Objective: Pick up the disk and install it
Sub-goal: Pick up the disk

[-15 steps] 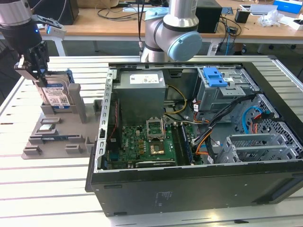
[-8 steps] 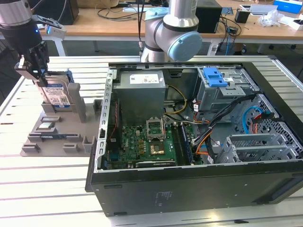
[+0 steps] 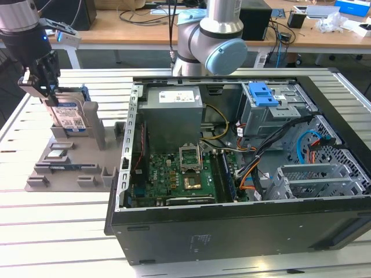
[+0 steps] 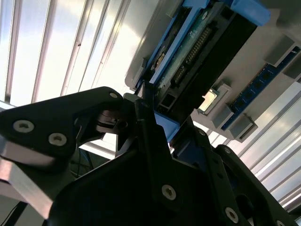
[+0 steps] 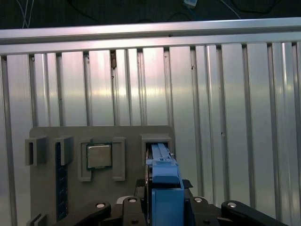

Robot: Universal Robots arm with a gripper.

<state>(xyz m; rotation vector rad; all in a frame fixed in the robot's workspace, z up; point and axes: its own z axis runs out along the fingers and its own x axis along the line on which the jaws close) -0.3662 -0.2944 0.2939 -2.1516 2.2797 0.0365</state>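
The disk (image 3: 68, 116) stands upright on edge in a slot of the grey fixture (image 3: 87, 171). The fixture lies on the slatted metal table (image 3: 58, 231) at the exterior view's left, just beside the open computer case (image 3: 232, 231). The gripper (image 3: 47, 92) sits over the disk's upper edge, clamped on it with a finger against each face, and the disk's lower edge is down in the slot.

In the second wrist view the disk (image 4: 207, 47) is seen end-on, showing its connector row and blue side rail, with a black finger (image 4: 145, 106) pressed flat to its side. In the first wrist view the disk (image 5: 164, 188) shows its blue rail running from between the fingers down into the slot. There the fixture (image 5: 127, 197) also carries one square processor chip (image 5: 99, 156) in the pocket next to the disk and one blue memory stick (image 5: 59, 188) in a slot beyond that.

The exterior view takes in the arm (image 3: 211, 40) and the inside of the case: one grey power supply box (image 3: 171, 121), one green motherboard (image 3: 179, 179), one blue latch piece (image 3: 262, 92) on a metal cage, and loose coloured cables (image 3: 272, 156). In all there is one disk, one gripper, one fixture and one case
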